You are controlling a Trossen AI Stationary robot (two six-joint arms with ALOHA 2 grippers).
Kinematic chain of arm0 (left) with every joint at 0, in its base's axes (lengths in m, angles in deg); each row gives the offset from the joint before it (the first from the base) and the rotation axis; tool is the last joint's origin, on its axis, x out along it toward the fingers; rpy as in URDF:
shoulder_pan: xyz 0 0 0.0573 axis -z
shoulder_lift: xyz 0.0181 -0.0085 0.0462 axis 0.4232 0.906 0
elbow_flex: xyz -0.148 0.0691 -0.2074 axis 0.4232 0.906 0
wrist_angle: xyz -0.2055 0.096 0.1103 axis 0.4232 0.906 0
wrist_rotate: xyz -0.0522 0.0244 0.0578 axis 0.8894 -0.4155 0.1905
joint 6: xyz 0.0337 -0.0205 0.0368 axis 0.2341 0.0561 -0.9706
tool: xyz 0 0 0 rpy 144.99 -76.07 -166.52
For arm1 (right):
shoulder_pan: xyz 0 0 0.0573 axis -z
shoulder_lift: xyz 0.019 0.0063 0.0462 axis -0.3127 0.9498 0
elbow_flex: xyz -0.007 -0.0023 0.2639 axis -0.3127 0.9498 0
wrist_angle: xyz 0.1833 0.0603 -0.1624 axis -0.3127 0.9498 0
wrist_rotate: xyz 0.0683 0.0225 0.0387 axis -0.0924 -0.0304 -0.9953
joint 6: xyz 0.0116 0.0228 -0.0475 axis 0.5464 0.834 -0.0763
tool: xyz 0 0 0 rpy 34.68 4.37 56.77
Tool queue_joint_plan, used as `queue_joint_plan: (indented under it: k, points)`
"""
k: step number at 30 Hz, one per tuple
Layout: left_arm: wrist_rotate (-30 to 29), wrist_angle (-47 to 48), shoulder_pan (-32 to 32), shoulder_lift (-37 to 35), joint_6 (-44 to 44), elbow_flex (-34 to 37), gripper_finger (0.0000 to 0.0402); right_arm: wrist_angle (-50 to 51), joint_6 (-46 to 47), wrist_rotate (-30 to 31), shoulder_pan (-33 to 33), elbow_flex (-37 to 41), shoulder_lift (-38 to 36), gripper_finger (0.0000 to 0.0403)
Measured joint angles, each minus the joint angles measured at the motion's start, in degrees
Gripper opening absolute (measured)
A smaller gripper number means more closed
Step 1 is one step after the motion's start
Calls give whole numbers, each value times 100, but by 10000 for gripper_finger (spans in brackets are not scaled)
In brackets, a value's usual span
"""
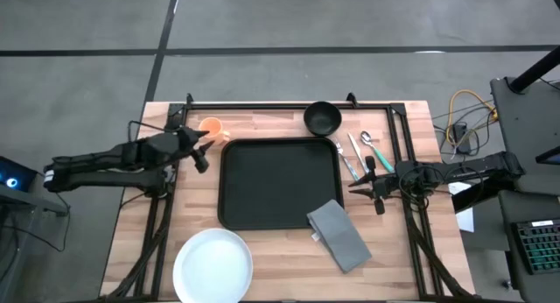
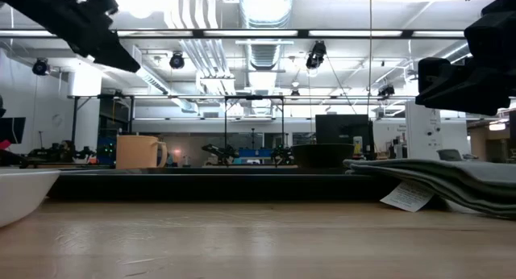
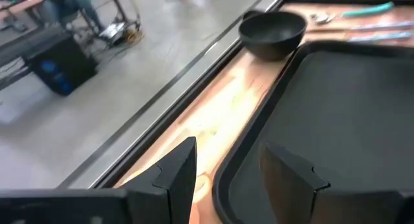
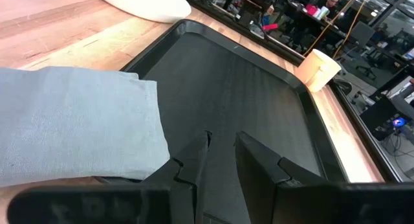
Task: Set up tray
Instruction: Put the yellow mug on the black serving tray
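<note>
The black tray (image 1: pixel 280 185) lies flat in the middle of the table with nothing in it. My left gripper (image 1: pixel 202 152) is open and empty just left of the tray's far left corner, beside an orange cup (image 1: pixel 213 128); its fingers (image 3: pixel 184 169) are high above the table. My right gripper (image 1: pixel 360 184) hangs just off the tray's right edge, empty, its fingers a narrow gap apart (image 4: pixel 220 153). A grey folded napkin (image 1: pixel 339 236) lies with one end over the tray's near right corner (image 4: pixel 77 120).
A black bowl (image 1: pixel 322 117) stands beyond the tray's far edge. Cutlery (image 1: pixel 359 152) lies to the right of the tray, next to my right gripper. A white plate (image 1: pixel 213 264) sits at the near left. A black frame (image 1: pixel 289 105) runs round the table.
</note>
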Motion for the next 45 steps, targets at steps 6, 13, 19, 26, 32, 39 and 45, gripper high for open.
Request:
queue_joint_plan:
  k: [6,13,19,26,32,39,45]
  points:
    - [-103,2,-417,452,401,0,148,0,5,-1,1,0,-2,68]
    - [217,36,-1165,868,631,4,148,0,0,0,2,0,-2,68]
    - [706,42,-1709,1269,648,4,148,-2,7,0,2,2,-1,68]
    - [731,268,-2018,1727,644,-268,148,-2,1,-2,2,1,0,68]
    - [747,728,-2046,2233,564,-821,148,-2,5,-2,2,2,0,68]
    - [752,1299,-2065,2949,490,-1430,148,-2,0,-2,2,0,0,68]
    - [752,1302,-2130,3442,331,-1511,148,-2,4,-2,0,1,0,68]
